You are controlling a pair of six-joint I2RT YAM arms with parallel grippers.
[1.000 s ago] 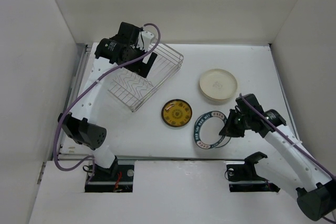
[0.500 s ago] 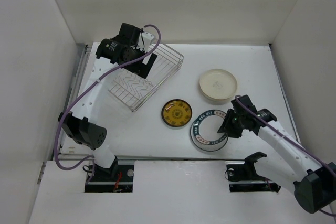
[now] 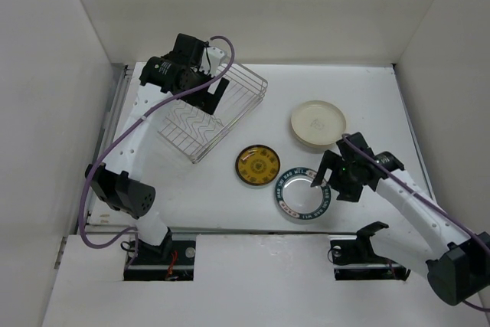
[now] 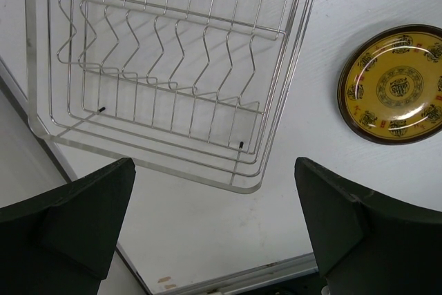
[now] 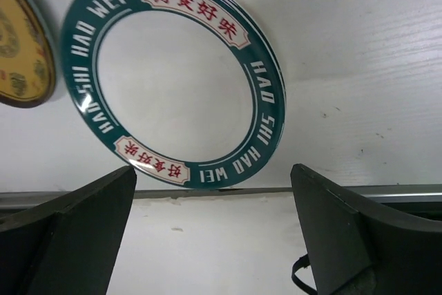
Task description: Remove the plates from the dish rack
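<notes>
The dish rack [image 3: 195, 124] is a silver wire basket at the back left, and no plate shows in it [image 4: 173, 67]. My left gripper [image 3: 217, 91] hangs open above it with nothing between its fingers [image 4: 213, 170]. Three plates lie on the table: a cream one [image 3: 318, 124], a yellow patterned one [image 3: 258, 165] [image 4: 394, 84], and a white one with a teal lettered rim [image 3: 301, 192] [image 5: 173, 74]. My right gripper [image 3: 331, 180] [image 5: 213, 168] stands open just over the right edge of the teal-rimmed plate, holding nothing.
White walls close in the table on the left, back and right. The teal-rimmed plate lies close to the table's front edge [image 5: 345, 191]. Both arm bases sit beyond that edge, with a purple cable [image 3: 115, 143] looping along the left arm.
My right gripper has opened and let go of the teal-rimmed plate, which moved left and now lies on the table. The left arm has not moved.
</notes>
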